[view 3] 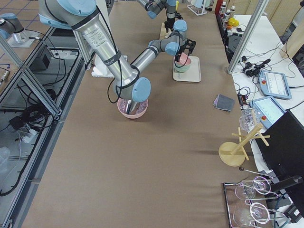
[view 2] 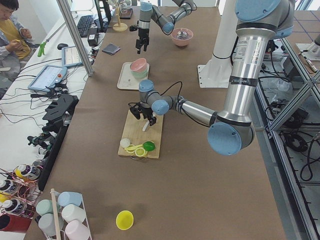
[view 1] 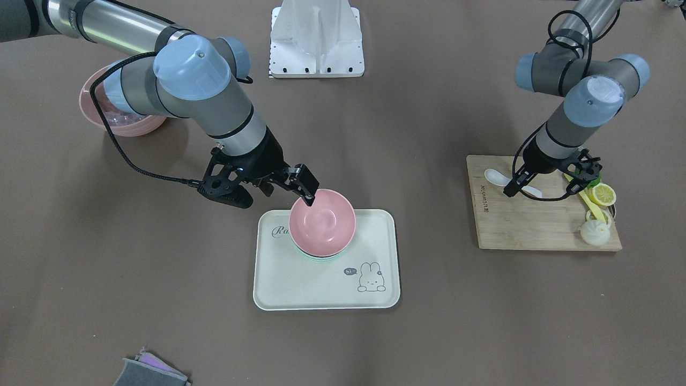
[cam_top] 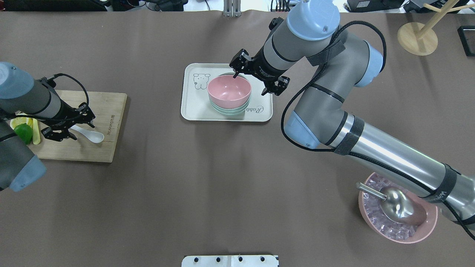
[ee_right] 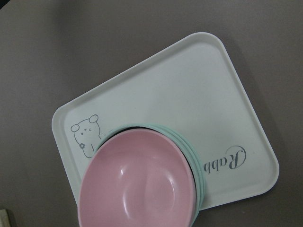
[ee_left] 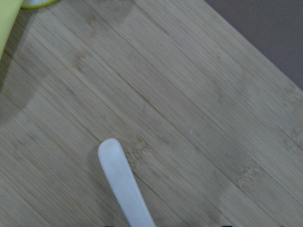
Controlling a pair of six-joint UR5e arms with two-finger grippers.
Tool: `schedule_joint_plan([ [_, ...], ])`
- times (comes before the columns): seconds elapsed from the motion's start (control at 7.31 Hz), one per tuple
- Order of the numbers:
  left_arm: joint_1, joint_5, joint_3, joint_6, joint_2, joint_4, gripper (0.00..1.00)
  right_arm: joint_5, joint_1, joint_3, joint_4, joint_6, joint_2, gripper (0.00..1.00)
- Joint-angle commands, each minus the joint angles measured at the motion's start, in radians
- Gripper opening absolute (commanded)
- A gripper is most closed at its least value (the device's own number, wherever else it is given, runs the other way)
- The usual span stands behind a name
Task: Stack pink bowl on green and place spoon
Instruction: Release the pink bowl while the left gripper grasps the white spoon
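The pink bowl (cam_top: 229,89) sits nested in the green bowl (cam_top: 230,111) on a white tray (cam_top: 193,107); the stack also shows in the right wrist view (ee_right: 137,184). My right gripper (cam_top: 256,79) is open high above the tray. One fingertip is well above the pink bowl's rim and the other is off to the side. A white spoon (cam_top: 93,137) lies on a wooden cutting board (cam_top: 107,111). My left gripper (cam_top: 70,126) is open and low over the spoon's handle (ee_left: 120,179), with a finger on either side.
Lemon slices (view 1: 601,194), a lime and a white bulb (view 1: 595,233) lie at the board's end. A pink bowl of ice with a metal scoop (cam_top: 397,218) stands under my right arm. A wooden rack (cam_top: 417,37) and a grey cloth (view 1: 153,372) sit at the table's edges.
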Motion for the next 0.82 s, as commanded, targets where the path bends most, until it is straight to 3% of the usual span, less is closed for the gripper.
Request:
schedule_joint_plan([
  [0.0, 0.001, 0.000, 0.000, -0.007, 0.009, 0.000, 0.26, 0.000, 0.005, 0.002, 0.000, 0.005, -0.003, 1.00],
  [0.14, 0.001, -0.006, 0.002, -0.009, 0.009, 0.000, 0.00, 0.000, 0.006, 0.002, 0.000, 0.005, -0.003, 1.00],
  [0.55, 0.000, -0.056, -0.056, -0.009, -0.006, 0.008, 0.00, 0.005, 0.017, 0.014, 0.000, 0.005, -0.009, 1.00],
  [0.68, -0.011, -0.116, -0.096, -0.021, -0.114, 0.079, 0.00, 0.008, 0.026, 0.054, 0.000, -0.004, -0.050, 1.00],
])
